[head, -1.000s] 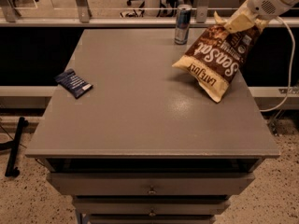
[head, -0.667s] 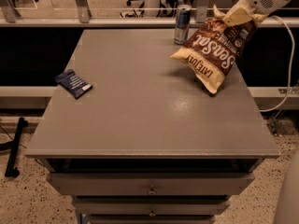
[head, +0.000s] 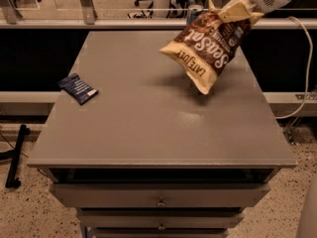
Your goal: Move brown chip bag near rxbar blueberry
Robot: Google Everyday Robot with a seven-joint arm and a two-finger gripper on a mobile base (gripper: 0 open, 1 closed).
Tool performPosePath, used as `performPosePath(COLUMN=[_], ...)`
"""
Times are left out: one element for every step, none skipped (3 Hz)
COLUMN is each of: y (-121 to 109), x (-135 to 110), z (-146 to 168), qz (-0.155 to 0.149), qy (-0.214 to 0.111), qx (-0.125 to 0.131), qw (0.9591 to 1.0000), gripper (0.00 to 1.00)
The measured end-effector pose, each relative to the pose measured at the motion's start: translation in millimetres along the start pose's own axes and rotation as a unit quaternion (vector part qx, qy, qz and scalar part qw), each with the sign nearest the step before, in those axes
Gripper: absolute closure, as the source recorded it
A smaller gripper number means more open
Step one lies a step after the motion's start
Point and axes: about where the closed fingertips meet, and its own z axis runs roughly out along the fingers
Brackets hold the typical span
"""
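Observation:
The brown chip bag (head: 205, 46) hangs tilted in the air above the right back part of the grey table (head: 148, 128), its cream-yellow end pointing down-left. My gripper (head: 237, 10) comes in from the top right and is shut on the bag's top corner. The rxbar blueberry (head: 78, 88), a small dark navy wrapper, lies flat near the table's left edge, far from the bag.
A blue-silver can (head: 193, 13) stands at the table's back edge, partly hidden behind the bag. Drawers (head: 159, 198) sit under the tabletop. A white cable (head: 307, 68) hangs at the right. A rail runs behind the table.
The bag has been carried a little to the left, with the gripper holding its top. The rxbar has not moved.

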Motion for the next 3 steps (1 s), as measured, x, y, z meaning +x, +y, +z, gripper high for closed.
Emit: performPosePath(y=[31,63,92], x=[-24,-37,-49], z=[16,36,56], qz=[-0.010,-0.028,-0.050], qy=[-0.030,-0.042,-0.056], qx=[-0.028,-0.053,-0.086], qw=[0.9991,0.9973,0.9935], gripper=[1.00,1.00,1.00])
